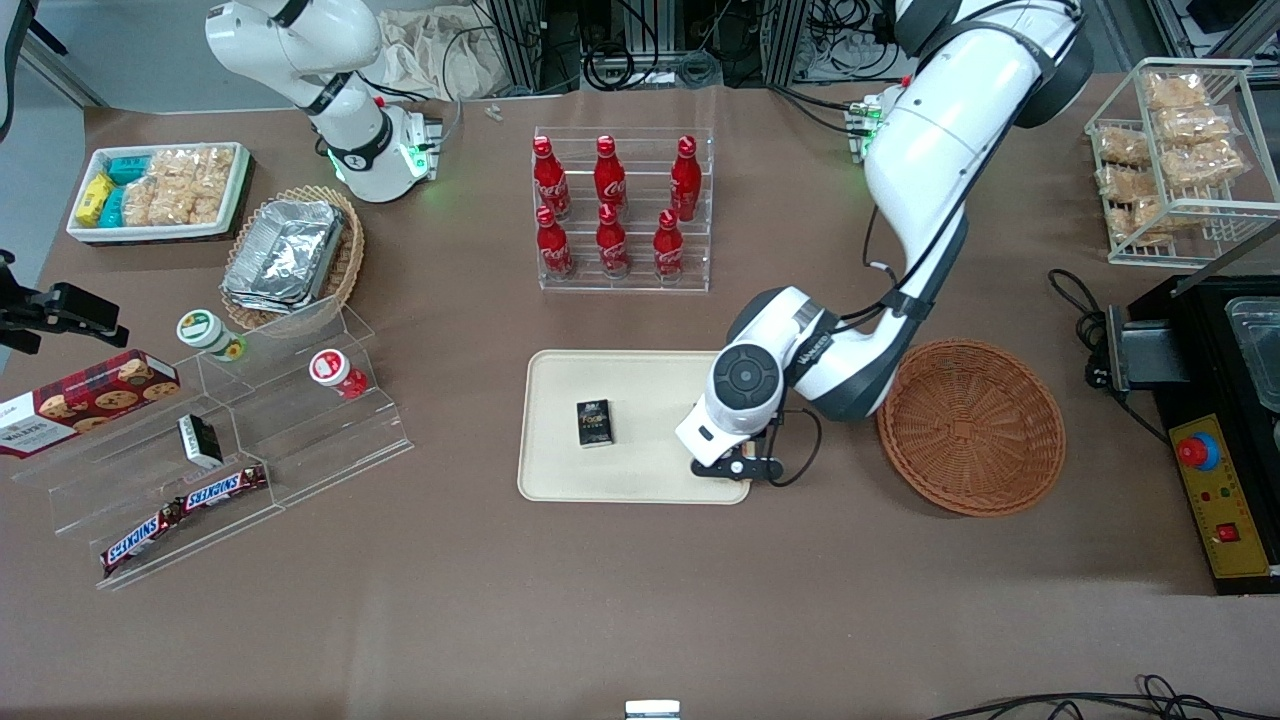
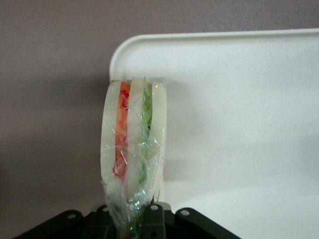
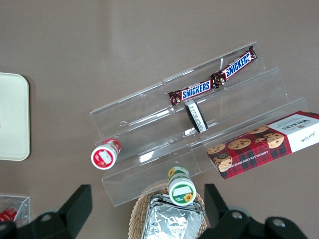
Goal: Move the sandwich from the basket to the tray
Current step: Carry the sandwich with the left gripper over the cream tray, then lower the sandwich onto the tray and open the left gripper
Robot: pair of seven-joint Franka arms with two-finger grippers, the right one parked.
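My left gripper [image 2: 133,216] is shut on the sandwich [image 2: 132,144], a plastic-wrapped wedge of pale bread with orange-red and green layers, held on edge. The sandwich hangs over a rounded corner of the beige tray [image 2: 239,99], partly above the brown table. In the front view the gripper [image 1: 735,465] sits low over the tray [image 1: 560,470], at the corner nearest the camera on the side facing the basket, and the arm's wrist hides the sandwich. The reddish-brown wicker basket [image 1: 970,425] lies beside the tray toward the working arm's end, with nothing in it.
A small black box [image 1: 594,422] lies on the tray. A clear rack of red cola bottles [image 1: 622,212] stands farther from the camera than the tray. An acrylic step stand with snacks [image 1: 230,440] lies toward the parked arm's end. A black machine [image 1: 1225,430] stands past the basket.
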